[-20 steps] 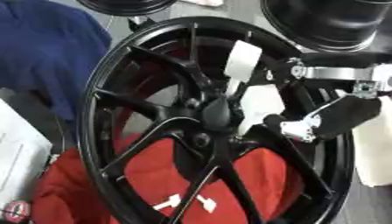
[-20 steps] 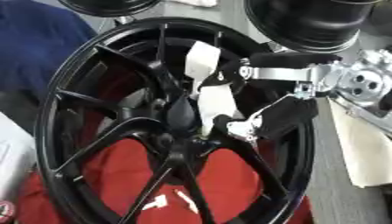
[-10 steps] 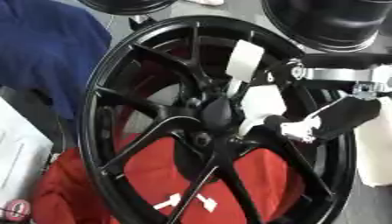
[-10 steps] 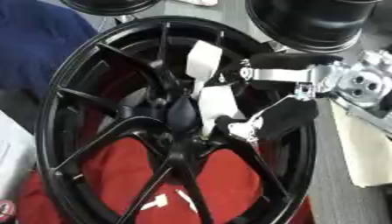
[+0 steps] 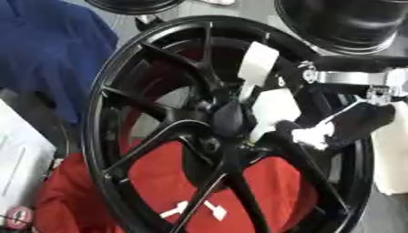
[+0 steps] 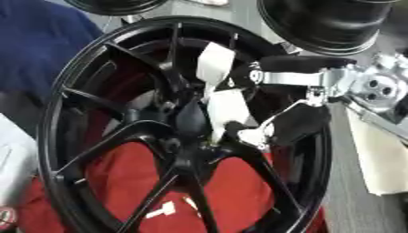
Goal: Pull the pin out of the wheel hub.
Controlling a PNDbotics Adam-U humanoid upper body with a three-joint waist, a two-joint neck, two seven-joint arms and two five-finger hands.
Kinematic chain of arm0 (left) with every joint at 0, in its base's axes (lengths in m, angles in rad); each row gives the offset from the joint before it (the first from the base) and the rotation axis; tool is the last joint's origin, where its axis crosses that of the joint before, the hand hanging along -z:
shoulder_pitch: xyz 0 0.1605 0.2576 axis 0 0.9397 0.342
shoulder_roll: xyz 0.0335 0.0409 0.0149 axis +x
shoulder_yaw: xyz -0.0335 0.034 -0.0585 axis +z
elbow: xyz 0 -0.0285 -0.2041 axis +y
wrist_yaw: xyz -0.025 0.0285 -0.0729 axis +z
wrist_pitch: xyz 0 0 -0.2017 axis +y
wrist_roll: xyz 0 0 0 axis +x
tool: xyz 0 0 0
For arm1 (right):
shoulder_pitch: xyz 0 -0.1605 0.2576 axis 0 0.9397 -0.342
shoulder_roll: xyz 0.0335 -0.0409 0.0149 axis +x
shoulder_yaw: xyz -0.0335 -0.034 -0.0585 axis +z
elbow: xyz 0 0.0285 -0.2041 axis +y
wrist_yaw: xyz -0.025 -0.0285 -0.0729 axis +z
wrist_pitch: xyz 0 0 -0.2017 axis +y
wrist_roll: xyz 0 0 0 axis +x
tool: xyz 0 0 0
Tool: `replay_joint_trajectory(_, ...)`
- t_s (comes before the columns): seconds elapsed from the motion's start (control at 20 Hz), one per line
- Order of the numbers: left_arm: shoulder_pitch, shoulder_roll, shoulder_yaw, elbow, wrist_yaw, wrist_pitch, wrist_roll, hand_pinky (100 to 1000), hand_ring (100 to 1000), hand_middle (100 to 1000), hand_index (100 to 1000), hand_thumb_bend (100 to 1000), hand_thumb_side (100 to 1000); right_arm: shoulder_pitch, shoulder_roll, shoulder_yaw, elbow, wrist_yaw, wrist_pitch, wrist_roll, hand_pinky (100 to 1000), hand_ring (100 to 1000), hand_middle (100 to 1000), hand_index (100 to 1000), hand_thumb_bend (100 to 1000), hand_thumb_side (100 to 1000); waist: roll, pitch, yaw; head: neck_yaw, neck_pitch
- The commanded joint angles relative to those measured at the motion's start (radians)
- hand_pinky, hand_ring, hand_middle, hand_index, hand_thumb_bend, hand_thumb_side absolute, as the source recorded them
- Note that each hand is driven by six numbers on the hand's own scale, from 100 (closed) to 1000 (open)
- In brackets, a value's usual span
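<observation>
Item: black multi-spoke wheel (image 5: 119, 136), standing tilted, its centre hub (image 5: 227, 119) taken as landmark.

Right hand (image 6: 271, 125): enters from the right of the hub, black-tipped fingers (image 6: 227, 107) around a white block-headed pin at the hub's right side; they appear curled, but whether they pinch anything cannot be told. A second white block-headed pin (image 6: 213, 61) points up above the hub.

Pin: visible, white with a block-shaped head; judged to sit at the hub, between the fingertips.

Left hand: in no view.

Method, as judgement: close on the pin close to the hub face, then draw straight out along its axis, away from the spokes, without twisting sideways; keep the wheel from rocking.

Obscured: the contact point. Red cloth (image 5: 263, 182) below the hub lies behind the spokes. A second black rim (image 5: 343, 22), above and right of the hub, is cut off by the frame edge.
</observation>
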Motion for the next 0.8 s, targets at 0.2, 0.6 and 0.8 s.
replay_joint_trajectory(0.2, -0.007, 0.008, -0.002, -0.022, -0.006, 0.002, -0.005, 783, 713, 650, 694, 157, 778, -0.007, -0.023, -0.012, -0.009, 0.012, 0.008, 0.003, 788, 887, 775, 829, 100, 359, 0.006, -0.014, 0.002, -0.003, -0.015)
replay_joint_trajectory(0.6, -0.005, 0.008, -0.001, -0.022, -0.006, 0.008, -0.007, 784, 713, 651, 694, 153, 781, -0.016, -0.019, -0.014, -0.009, -0.040, -0.007, -0.061, 771, 877, 614, 691, 100, 378, 0.005, -0.016, -0.002, 0.000, -0.012)
replay_joint_trajectory(0.8, -0.004, 0.008, 0.000, -0.022, -0.007, 0.009, -0.006, 784, 714, 652, 694, 151, 780, -0.019, -0.018, -0.016, -0.009, -0.062, -0.015, -0.100, 753, 842, 537, 600, 100, 324, 0.006, -0.019, -0.003, 0.000, -0.009)
